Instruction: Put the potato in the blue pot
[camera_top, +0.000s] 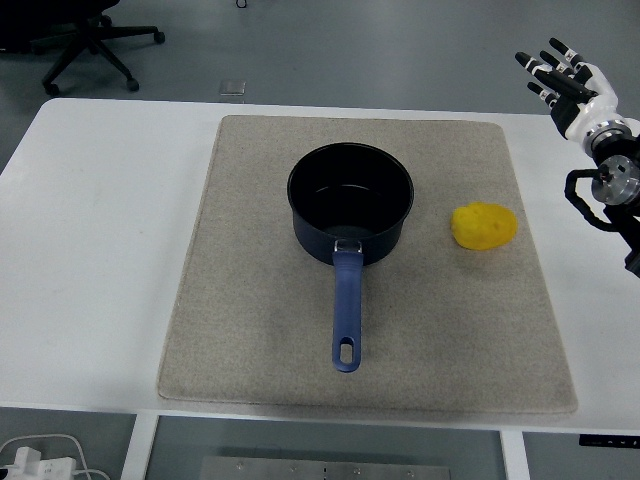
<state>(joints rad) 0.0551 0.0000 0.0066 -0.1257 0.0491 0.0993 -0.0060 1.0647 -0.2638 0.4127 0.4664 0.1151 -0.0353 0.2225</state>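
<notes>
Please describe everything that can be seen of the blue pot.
The blue pot is a dark blue saucepan, round, upright and empty, with a glossy inside. Its lighter blue handle has a hanging hole at its end and points toward the table's near edge. It stands mid-mat; nothing else touches it. The potato lies apart, to its right.
</notes>
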